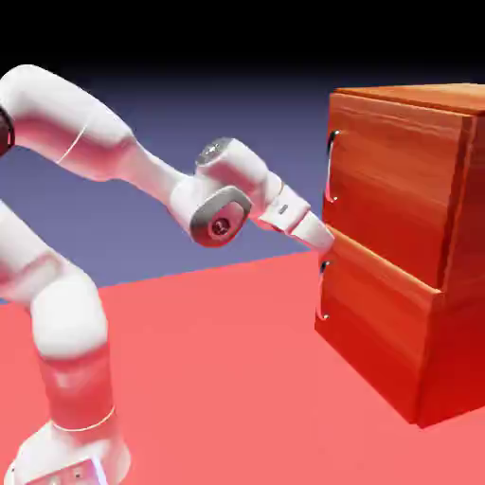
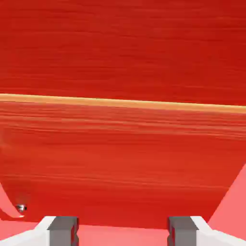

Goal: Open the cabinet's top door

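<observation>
The claw stands open, fingers apart with nothing between them. It points at a downward tilt at the cabinet, directly ahead and close, near the seam between the two front panels. The top door lies just above the claw, closed; its silver handle sits above the fingertips. The cabinet stands on the red desk.

Red table; blue-violet backdrop, black toward top.
</observation>
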